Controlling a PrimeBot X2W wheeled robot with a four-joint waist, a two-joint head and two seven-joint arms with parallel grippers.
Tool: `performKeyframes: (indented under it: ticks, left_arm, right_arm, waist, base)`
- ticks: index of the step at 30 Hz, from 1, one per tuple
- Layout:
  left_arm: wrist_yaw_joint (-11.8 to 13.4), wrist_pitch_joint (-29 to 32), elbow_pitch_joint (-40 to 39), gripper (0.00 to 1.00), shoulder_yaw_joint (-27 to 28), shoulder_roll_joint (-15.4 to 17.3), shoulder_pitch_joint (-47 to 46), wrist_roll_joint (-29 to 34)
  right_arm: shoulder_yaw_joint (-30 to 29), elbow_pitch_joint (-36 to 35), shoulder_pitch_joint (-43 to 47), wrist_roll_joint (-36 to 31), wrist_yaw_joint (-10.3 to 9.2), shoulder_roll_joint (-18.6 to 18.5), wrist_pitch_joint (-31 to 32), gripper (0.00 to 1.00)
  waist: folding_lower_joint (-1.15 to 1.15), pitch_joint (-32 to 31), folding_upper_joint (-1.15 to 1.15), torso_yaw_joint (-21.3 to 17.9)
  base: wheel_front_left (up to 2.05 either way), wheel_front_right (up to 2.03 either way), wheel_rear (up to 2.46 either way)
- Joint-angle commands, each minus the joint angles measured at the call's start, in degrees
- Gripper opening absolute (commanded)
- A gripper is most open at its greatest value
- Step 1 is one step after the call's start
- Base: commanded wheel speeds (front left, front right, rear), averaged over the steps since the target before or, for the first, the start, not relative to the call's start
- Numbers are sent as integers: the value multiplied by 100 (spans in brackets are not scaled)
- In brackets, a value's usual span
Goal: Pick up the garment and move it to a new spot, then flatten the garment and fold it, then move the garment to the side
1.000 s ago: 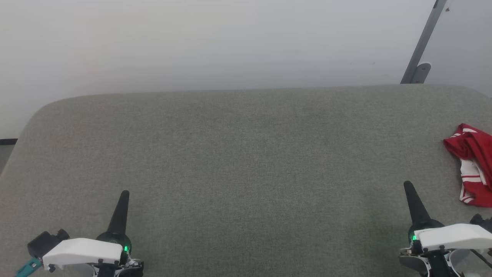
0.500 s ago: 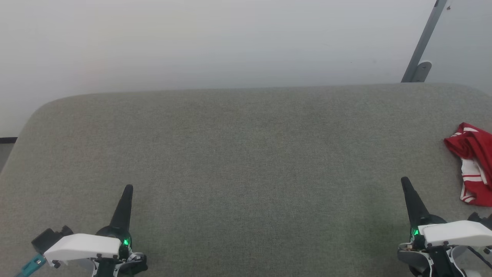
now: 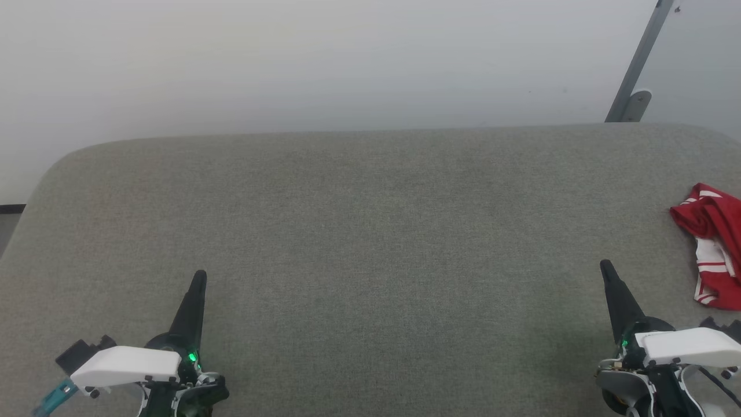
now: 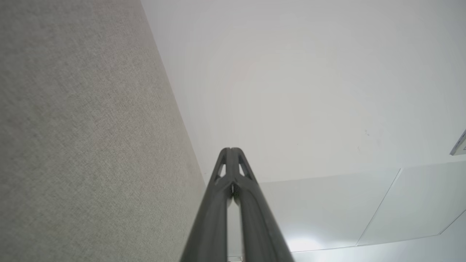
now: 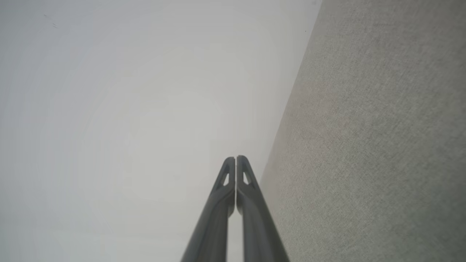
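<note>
A crumpled red cloth with white, red-striped parts lies at the right edge of the head view, partly cut off by that edge. No lettering shows on it, so I cannot tell whether it is the garment. My left gripper is shut and empty at the lower left, above the grey fabric surface. My right gripper is shut and empty at the lower right, a short way left of and nearer than the cloth. In each wrist view the gripper's tips meet, with the fabric surface to one side.
The grey fabric surface has rounded far corners and ends at a pale wall. A grey metal bar with a bracket leans behind the far right corner.
Both grippers have moved a little forward over the surface, the left drifting slightly right and the right slightly left. The head view has shifted a touch. The cloth lies where it was.
</note>
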Motion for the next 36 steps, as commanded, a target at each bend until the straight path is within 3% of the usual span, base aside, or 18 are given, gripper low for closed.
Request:
performKeyframes:
  ticks: [1, 16, 36]
  left_arm:
    - [-15, 33, -14, 0, 27, -2, -99, -122]
    - [-17, 200, 1, 0, 44, -106, -183, -611]
    - [-17, 199, 1, 0, 41, -102, -185, -606]
  right_arm:
    - [17, 7, -88, 116, 2, 28, 40, 0]
    - [35, 25, -149, 785, 2, 39, 202, 0]
    - [35, 25, -143, 772, 2, 38, 198, 0]
  waist:
    - [0, 2, 0, 0]
    - [0, 35, 0, 4]
    - [0, 36, 0, 4]
  base:
    - [0, 0, 0]
    - [0, 0, 0]
    - [0, 0, 0]
